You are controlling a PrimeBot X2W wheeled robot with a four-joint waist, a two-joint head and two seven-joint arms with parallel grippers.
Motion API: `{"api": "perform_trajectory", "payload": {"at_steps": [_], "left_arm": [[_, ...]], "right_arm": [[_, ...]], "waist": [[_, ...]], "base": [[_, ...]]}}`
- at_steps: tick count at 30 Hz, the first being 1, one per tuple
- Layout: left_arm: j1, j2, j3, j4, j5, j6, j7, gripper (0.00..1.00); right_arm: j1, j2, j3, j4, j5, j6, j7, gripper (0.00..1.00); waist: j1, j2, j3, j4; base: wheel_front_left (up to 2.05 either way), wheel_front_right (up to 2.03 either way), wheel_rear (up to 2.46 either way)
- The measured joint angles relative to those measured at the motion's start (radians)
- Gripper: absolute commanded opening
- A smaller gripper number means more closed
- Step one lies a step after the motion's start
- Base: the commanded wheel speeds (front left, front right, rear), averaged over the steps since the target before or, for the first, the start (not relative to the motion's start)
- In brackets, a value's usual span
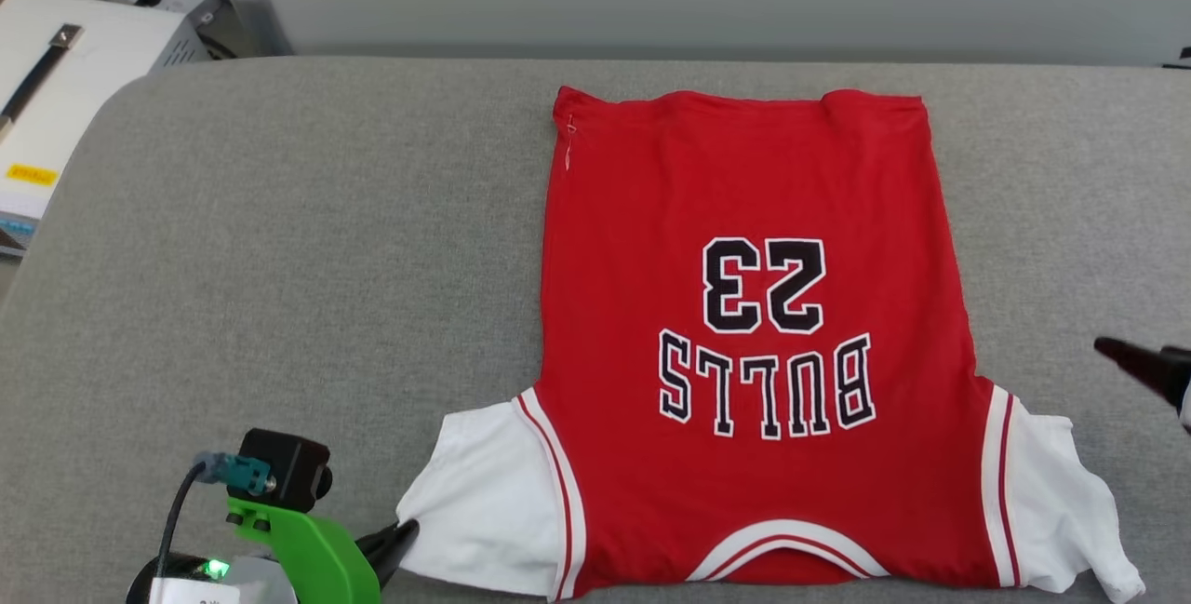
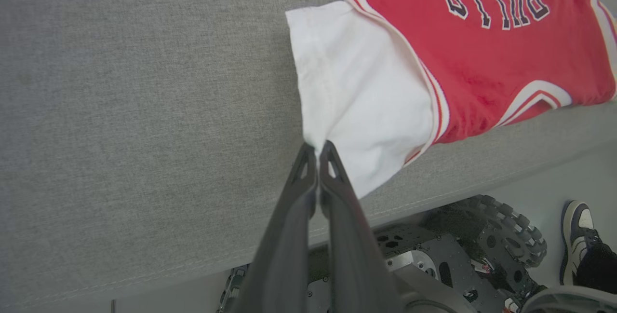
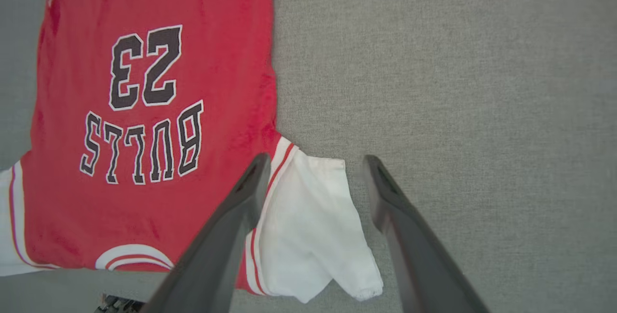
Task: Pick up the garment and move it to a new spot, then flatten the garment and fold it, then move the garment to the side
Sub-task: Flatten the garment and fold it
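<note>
Left gripper (image 2: pixel 315 148) fingers clamp the jersey's (image 1: pixel 744 185) seven-o'clock sleeve (image 1: pixel 475 492) alone; a lopsided tug could wrinkle it. Right gripper (image 3: pixel 316 158) fingers hang open, empty.

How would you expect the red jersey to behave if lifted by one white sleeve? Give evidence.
Probably floppy: the garment lies flat against the grey cushion, and its right sleeve is crumpled. Likely light: thin cloth, with the left gripper pinching just a sleeve edge. It should drape, not roll or tip.
</note>
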Motion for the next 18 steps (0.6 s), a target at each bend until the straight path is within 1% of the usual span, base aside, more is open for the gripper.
{"api": "perform_trajectory", "payload": {"at_steps": [4,8,13,18], "left_arm": [[-0.016,0.010,-0.006,-0.072,0.022,0.013,0.017,0.00],[-0.053,0.017,-0.008,-0.126,0.063,0.022,0.024,0.00],[-0.097,0.016,-0.012,-0.169,0.109,0.038,0.020,0.00],[-0.137,-0.009,-0.032,-0.187,0.123,0.037,0.011,0.00]], "right_arm": [[-0.144,-0.002,0.002,0.002,-0.028,0.000,0.041,1.00],[-0.309,-0.012,0.002,0.044,-0.041,0.000,0.078,1.00],[-0.508,-0.065,0.012,0.155,-0.098,0.000,0.106,1.00],[-0.651,-0.112,0.040,0.260,-0.156,0.000,0.081,1.00]], "waist": [[0.0000,0.0000,0.061,0.016],[0.0000,0.0000,0.137,0.038],[0.0002,0.0000,0.241,0.071],[0.0002,0.0000,0.338,0.110]], "base": [[0.00,0.00,0.00],[0.00,0.00,0.00],[0.00,0.00,0.00],[0.00,0.00,0.00]]}}
